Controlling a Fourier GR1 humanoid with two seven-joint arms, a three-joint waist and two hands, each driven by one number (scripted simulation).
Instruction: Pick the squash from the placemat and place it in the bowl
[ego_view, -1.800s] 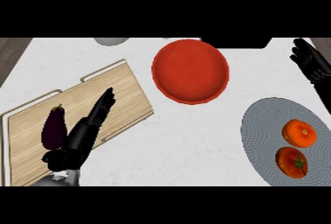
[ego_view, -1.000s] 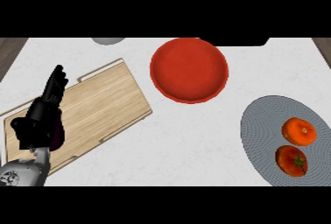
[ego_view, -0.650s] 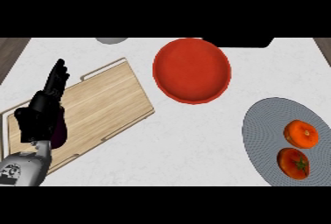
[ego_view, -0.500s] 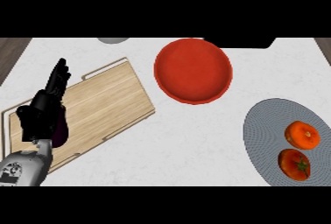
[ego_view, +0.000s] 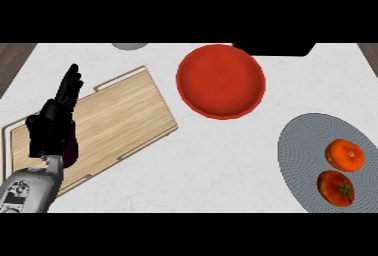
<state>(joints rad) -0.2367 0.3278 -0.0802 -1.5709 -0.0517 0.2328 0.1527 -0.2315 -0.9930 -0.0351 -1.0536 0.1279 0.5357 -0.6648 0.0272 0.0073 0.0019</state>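
Note:
An orange, round squash (ego_view: 345, 154) lies on the grey placemat (ego_view: 303, 145) at the right, with a red tomato (ego_view: 336, 187) just below it. The red bowl (ego_view: 220, 80) stands at the top middle with nothing in it. My left hand (ego_view: 53, 122) is at the far left over the wooden cutting board (ego_view: 125, 115), fingers straight and pointing up, far from the squash. A dark purple eggplant (ego_view: 71, 153) shows only as a sliver beside the wrist. My right hand is out of view.
A grey round object (ego_view: 130, 46) and a black object (ego_view: 273, 48) sit at the counter's far edge. White counter lies between the board, the bowl and the placemat.
The right hand, at the upper right 1.8 s ago, has left the view. The left hand moved left over the eggplant and has stayed nearly still for the last second.

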